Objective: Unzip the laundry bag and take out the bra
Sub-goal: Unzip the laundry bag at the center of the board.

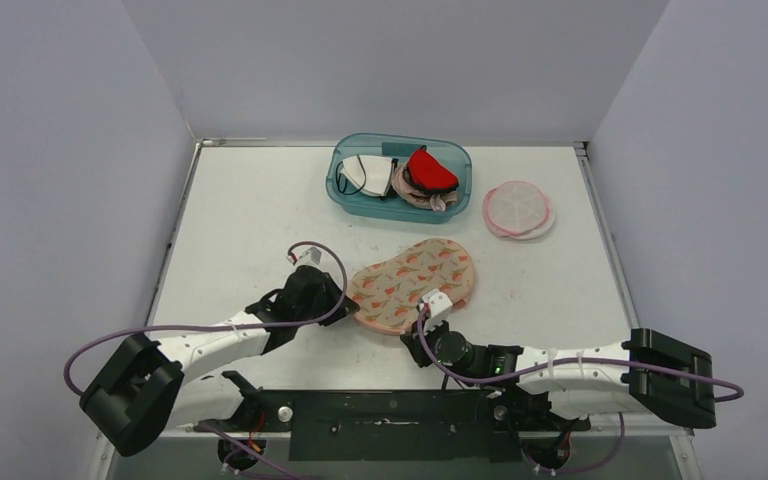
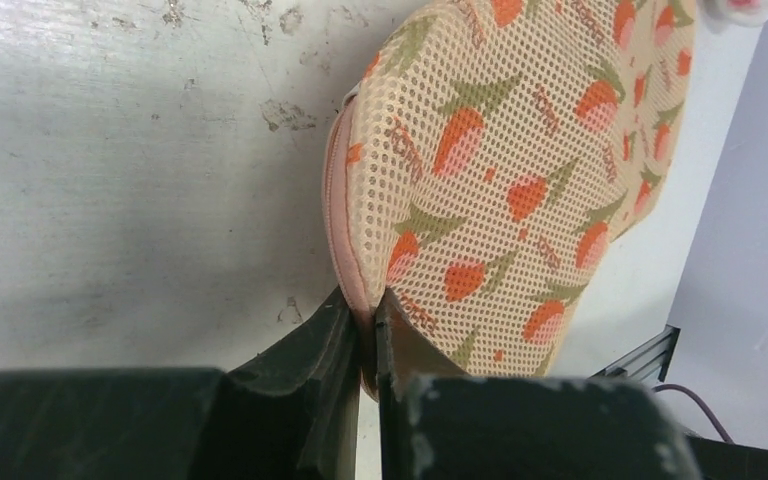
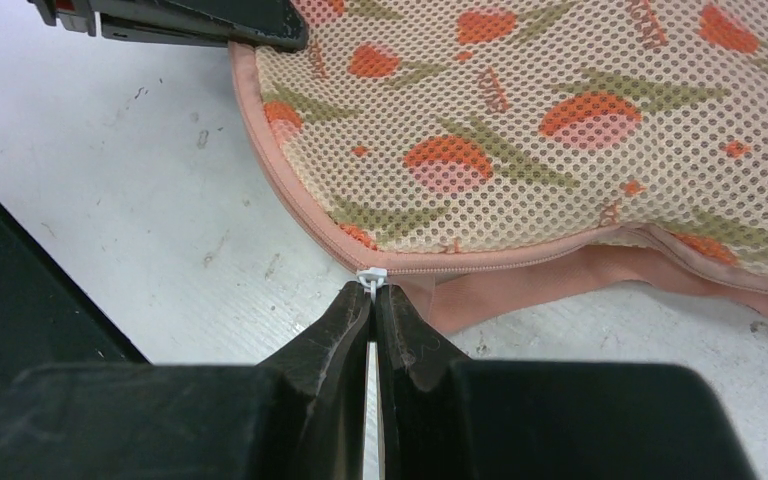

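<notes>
Unzipping step, part done. Laundry bag lies flat mid-desk. Left fingers clenched on its pink rim, anchoring it. Right fingers pinched on the white zipper pull. The seam gapes on one side of the pull, pink fabric showing, and is closed on the other. Next, I judge: drag the pull round the curve, left hold firm. Bra not out.

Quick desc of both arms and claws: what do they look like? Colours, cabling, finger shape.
The two arms match. The left arm and right arm have white links, black joint housings and one bulky black block each. A purple cable loops along each arm. The left claw and right claw are matte black. Each has two fingers tapering to thin wedge tips, with light scuffs on the body.
</notes>
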`<state>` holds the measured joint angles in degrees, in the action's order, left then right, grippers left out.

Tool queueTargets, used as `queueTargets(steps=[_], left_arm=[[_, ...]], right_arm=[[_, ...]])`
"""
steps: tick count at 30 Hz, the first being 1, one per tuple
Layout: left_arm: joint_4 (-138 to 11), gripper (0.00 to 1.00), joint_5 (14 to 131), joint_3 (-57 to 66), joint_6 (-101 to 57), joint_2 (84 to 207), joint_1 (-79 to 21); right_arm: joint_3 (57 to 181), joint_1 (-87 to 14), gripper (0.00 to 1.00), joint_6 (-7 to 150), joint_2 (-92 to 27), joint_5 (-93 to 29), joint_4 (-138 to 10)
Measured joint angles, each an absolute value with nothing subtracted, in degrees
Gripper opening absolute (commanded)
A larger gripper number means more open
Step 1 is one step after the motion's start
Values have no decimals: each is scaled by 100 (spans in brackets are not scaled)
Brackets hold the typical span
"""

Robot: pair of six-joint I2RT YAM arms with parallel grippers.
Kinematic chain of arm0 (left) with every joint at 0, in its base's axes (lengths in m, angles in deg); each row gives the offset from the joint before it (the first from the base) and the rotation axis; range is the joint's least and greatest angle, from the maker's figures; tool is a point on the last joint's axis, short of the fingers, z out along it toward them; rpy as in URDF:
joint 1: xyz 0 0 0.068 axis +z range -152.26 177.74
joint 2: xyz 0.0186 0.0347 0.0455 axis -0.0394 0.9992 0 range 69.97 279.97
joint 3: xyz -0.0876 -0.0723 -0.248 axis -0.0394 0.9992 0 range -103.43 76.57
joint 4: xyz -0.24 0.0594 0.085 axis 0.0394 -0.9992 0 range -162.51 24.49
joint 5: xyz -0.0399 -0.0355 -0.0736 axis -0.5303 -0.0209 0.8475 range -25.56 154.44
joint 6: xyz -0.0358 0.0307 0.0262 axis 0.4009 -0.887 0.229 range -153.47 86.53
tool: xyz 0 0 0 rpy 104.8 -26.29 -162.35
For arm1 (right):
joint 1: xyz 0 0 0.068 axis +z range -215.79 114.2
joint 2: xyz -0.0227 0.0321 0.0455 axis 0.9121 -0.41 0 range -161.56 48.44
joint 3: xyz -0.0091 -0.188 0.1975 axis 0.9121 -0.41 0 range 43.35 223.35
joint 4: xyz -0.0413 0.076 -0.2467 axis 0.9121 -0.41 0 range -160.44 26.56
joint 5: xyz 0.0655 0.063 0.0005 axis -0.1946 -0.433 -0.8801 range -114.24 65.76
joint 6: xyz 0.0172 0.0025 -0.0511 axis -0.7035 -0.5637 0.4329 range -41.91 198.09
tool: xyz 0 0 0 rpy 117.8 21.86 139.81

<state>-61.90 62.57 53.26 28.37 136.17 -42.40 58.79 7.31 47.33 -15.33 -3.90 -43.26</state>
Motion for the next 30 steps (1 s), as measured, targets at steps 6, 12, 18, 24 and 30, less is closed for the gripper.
queueTargets(steps=[6,12,18,24,30], left_arm=[[-6190,72,6393,5088,2724,14108,-4111],[-6338,82,6404,5269,2925,13411,-4181],[-6994,83,6078,5700,3489,11835,-5033],[-7215,83,5525,6023,4265,11278,-6135],[-6950,73,5040,6233,4789,11774,-6270]], right_arm=[[5745,731,5,4724,-1531,-429,-4271],[5752,731,5,4739,-1647,-563,-4199],[5942,722,5,4781,-2084,-808,-3934],[6279,693,5,4932,-2836,-1155,-3432],[6491,696,5,5063,-3207,-1490,-3075]])
